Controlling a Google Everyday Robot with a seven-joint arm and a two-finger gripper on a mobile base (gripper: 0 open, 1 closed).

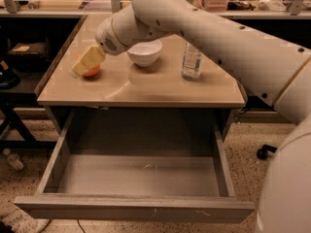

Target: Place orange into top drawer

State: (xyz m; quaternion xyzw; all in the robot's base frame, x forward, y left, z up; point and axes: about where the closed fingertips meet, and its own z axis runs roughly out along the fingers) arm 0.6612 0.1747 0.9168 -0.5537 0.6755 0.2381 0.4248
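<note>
Nearest, the top drawer (133, 208) stands pulled fully out below the table's (146, 89) front edge, its grey floor bare. On the table, near its left edge, sits the orange (92, 73), mostly hidden behind the gripper (81, 68), which moves level to the left, about a hand's breadth above the table. Whether the gripper has closed on the fruit cannot be told. Farther back at the table's middle stands a white bowl (145, 53), and to the table's right a clear bottle (192, 61).
</note>
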